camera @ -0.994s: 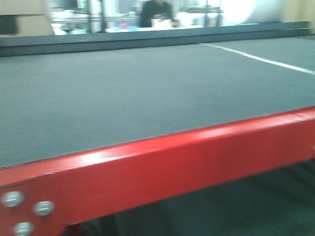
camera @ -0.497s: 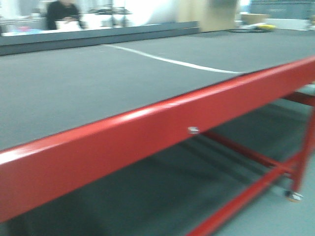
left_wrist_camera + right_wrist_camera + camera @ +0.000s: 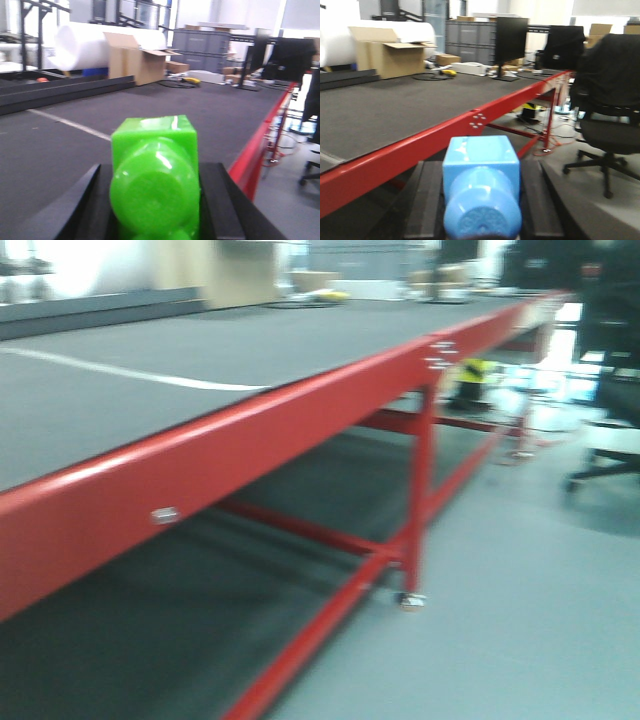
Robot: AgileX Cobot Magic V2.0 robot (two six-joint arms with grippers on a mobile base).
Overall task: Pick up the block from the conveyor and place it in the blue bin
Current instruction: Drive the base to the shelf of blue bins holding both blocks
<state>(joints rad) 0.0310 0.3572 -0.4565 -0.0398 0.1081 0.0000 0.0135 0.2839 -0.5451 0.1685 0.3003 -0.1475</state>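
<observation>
Conveyor (image 3: 150, 100) beyond; grippers (image 3: 155, 172) (image 3: 480, 167) clamp green block (image 3: 152, 145), blue block (image 3: 479, 150).

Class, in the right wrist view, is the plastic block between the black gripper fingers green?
No, the plastic block held between the black fingers is light blue.

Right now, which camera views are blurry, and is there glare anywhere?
Front-facing view: smeared throughout, the conveyor and its red frame soft-edged, bright background blown out. Left wrist view: green block close and soft, with glare spots on top. Right wrist view: blue block slightly soft, background fairly sharp.
</observation>
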